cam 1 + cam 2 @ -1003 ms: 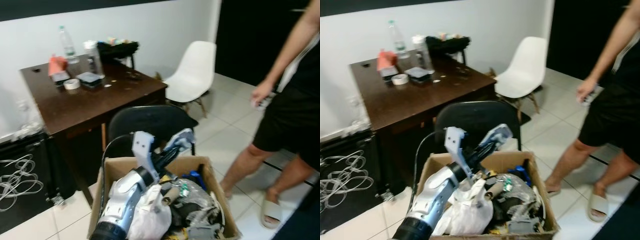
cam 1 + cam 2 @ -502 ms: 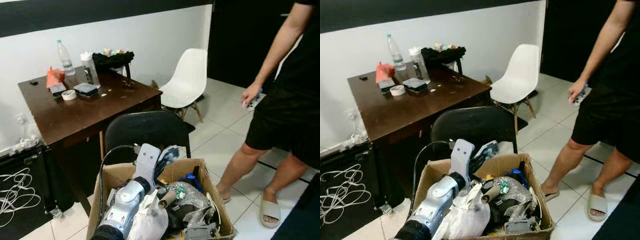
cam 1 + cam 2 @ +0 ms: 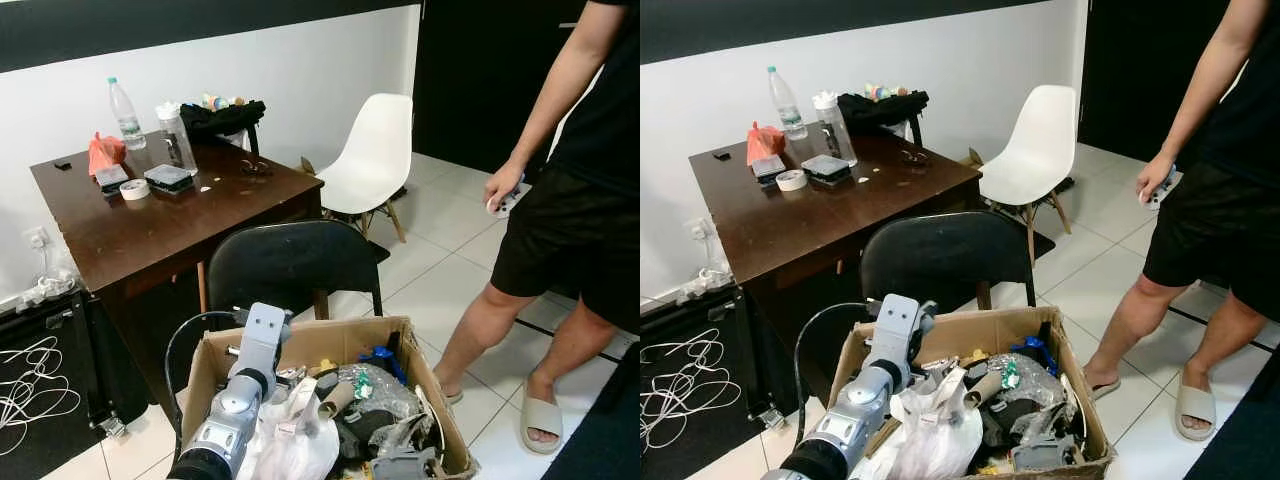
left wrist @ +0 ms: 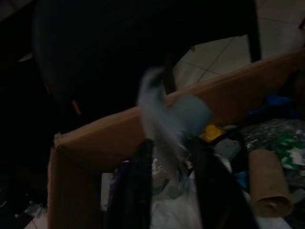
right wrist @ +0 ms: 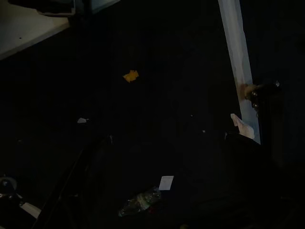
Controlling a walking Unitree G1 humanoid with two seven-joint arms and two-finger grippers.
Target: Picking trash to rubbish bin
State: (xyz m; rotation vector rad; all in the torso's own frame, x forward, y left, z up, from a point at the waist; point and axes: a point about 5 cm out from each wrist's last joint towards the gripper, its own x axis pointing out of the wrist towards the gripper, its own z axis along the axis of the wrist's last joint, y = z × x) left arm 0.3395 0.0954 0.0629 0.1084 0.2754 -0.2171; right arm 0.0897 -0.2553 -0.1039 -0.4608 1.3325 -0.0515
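Note:
A cardboard box [image 3: 330,335] used as the rubbish bin stands on the floor in front of me, full of trash: a white bag [image 3: 295,440], a cardboard tube [image 3: 335,398], foil and blue scraps. My left arm [image 3: 250,355] reaches down over its near left corner. In the left wrist view the left gripper [image 4: 171,148] is open above the box. A blurred pale blue-white wrapper [image 4: 174,112] hangs loose just past its black fingers [image 4: 136,191]. The right arm hangs idle. Its wrist view is very dark, with a yellow scrap [image 5: 130,75] and crumpled plastic [image 5: 140,202] on the floor.
A black chair [image 3: 290,265] stands right behind the box, at a brown table [image 3: 150,215] with bottles and small items. A white chair [image 3: 375,150] is farther back. A person [image 3: 570,200] in black shorts and slippers stands at the right. Cables [image 3: 25,375] lie at the left.
My left gripper has come down from above the box's back rim to just inside its back left corner. The wrapper it held up now hangs loose and blurred past the parted fingers. The camera shifted slightly.

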